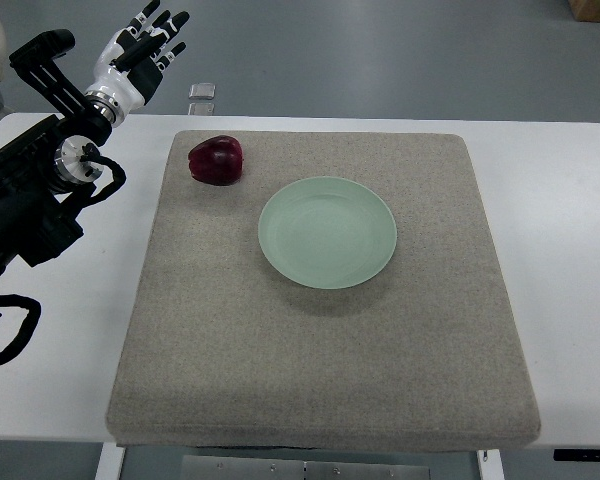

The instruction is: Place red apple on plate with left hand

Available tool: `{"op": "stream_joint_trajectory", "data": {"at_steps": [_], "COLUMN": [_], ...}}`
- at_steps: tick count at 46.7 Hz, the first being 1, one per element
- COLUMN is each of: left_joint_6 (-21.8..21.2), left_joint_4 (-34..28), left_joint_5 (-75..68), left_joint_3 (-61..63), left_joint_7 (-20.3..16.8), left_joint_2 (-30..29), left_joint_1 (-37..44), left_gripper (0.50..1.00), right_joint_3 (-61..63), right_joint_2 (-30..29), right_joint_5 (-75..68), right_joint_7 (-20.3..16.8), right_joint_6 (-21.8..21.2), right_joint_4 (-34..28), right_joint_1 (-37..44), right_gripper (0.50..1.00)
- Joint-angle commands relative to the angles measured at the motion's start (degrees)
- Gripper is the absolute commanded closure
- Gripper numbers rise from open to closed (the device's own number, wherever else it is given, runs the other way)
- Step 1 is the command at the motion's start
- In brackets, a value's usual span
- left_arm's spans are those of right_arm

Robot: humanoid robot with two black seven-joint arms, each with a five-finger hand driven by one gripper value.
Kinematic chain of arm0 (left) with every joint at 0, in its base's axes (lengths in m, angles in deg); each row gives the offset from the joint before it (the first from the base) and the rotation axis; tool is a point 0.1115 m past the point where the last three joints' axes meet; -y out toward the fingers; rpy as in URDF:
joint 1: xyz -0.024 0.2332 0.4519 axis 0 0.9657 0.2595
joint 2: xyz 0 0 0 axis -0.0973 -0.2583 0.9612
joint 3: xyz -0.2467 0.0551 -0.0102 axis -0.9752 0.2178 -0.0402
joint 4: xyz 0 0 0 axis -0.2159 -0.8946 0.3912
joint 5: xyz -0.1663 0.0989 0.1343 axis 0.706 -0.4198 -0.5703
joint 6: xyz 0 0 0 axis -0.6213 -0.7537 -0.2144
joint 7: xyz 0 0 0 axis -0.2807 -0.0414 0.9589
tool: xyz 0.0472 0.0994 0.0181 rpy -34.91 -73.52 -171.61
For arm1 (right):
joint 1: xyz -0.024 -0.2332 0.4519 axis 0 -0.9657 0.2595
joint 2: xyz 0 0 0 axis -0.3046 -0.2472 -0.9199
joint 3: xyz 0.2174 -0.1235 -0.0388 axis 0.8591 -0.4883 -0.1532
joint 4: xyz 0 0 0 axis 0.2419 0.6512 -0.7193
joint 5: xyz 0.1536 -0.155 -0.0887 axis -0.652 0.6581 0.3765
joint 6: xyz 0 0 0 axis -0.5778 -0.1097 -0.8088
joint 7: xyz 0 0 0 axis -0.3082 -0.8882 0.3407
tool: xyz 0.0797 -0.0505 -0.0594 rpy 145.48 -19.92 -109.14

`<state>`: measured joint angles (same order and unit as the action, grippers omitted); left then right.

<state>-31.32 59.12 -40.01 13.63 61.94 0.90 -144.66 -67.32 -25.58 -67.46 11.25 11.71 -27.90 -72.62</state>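
Note:
A dark red apple [217, 160] lies on the grey mat near its far left corner. A pale green plate [327, 232] sits on the mat to the right of the apple and a little nearer, with nothing on it. My left hand [146, 45] is raised beyond the table's far left corner, up and left of the apple and well apart from it. Its fingers are spread and hold nothing. The black left arm comes in along the left edge. The right arm does not show.
The grey mat [320, 350] covers most of the white table [560, 230]. A small clear object [203, 91] lies on the floor just past the table's far edge. A brown box corner [595, 8] shows at the top right.

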Motion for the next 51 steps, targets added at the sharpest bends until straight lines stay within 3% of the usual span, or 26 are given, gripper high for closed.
{"op": "stream_joint_trajectory", "data": {"at_steps": [1, 6, 27, 38, 51], "left_joint_6": [0.0, -0.1, -0.6, -1.1, -0.6], "left_joint_4": [0.0, 0.0, 0.1, 0.4, 1.5], "left_joint_5": [0.0, -0.1, -1.1, -4.4, -20.2], "left_joint_3": [-0.1, 0.2, 1.5, 10.3, 15.0], "left_joint_7": [0.0, -1.5, -1.4, -1.3, -1.3], "left_joint_2": [0.0, 0.4, 0.4, -0.1, -0.4], "left_joint_1": [0.0, 0.0, 0.0, -1.0, -1.9], "left_gripper": [0.508, 0.508, 0.51, 0.512, 0.512], "right_joint_3": [0.1, 0.1, 0.0, 0.0, 0.0], "right_joint_2": [0.0, 0.0, 0.0, 0.0, 0.0], "right_joint_5": [0.1, 0.0, 0.0, 0.0, 0.0], "right_joint_7": [0.0, 0.0, 0.0, 0.0, 0.0], "right_joint_6": [0.0, 0.0, 0.0, 0.0, 0.0], "right_joint_4": [0.0, 0.0, 0.0, 0.0, 0.0], "right_joint_1": [0.0, 0.0, 0.0, 0.0, 0.0], "right_gripper": [0.536, 0.536, 0.536, 0.536, 0.536]}}
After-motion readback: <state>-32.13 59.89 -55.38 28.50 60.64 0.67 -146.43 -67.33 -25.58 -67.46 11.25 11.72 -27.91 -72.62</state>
